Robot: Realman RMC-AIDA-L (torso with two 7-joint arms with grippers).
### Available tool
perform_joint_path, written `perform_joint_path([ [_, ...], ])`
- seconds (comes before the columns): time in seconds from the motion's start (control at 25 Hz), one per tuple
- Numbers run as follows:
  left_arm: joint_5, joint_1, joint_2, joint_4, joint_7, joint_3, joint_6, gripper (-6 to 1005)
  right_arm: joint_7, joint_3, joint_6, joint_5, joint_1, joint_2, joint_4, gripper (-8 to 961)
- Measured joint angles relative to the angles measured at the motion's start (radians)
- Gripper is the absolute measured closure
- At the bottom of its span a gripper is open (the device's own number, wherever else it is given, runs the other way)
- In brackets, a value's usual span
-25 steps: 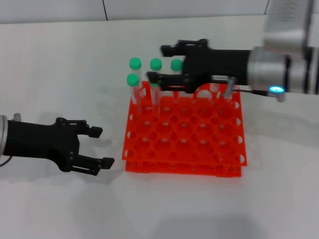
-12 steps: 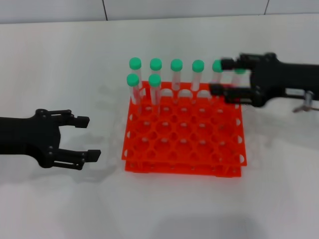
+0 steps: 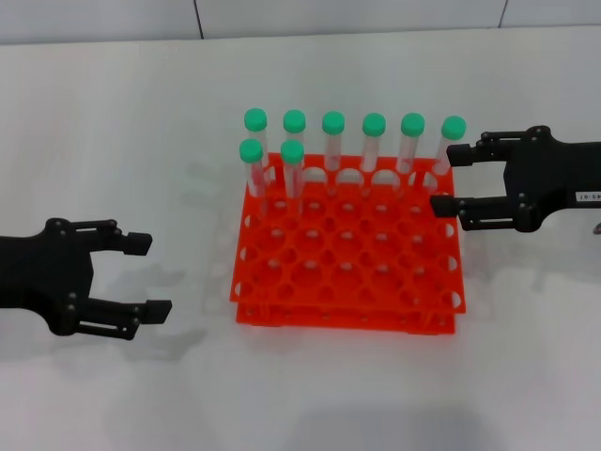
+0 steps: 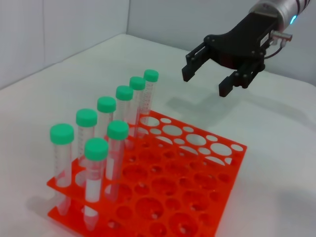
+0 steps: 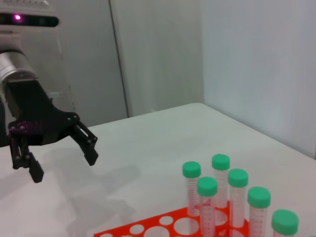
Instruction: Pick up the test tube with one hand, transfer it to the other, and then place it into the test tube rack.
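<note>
Both pincers were empty with their fingers apart. The left pincer [image 3: 141,276] hovered over the white surface [image 3: 113,113] well to the left of the rack [image 3: 347,268]; the right pincer [image 3: 453,178] stood just beside the rack's far right corner. Eight tubes stood upright in the orange-red rack: six in the far row and two in the next row at its left end. The tube [image 3: 449,148] at the right end of the far row stood nearest the right pincer, untouched. Judged from this, placement appeared complete, with nothing left in either pincer. Each tube was slim, clear plastic with a round green screw cap, and none could be told from another.
</note>
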Motion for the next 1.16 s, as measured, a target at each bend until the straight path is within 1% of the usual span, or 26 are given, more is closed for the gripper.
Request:
perform_joint_path([
  [0.36,0.002,0.01,-0.003,0.006,-0.005,0.0,0.007,116,0.007,-0.004,-0.009,-0.031,0.014,-0.001,-0.004,260],
  [0.52,0.006,0.011,-0.005,0.006,-0.005,0.0,0.007,116,0.007,-0.005,-0.009,-0.051,0.017,0.004,-0.004,260],
  [1.16,0.002,0.011,-0.006,0.005,-0.006,0.001,0.005,116,0.008,-0.002,-0.033,-0.051,0.019,0.005,-0.007,260],
])
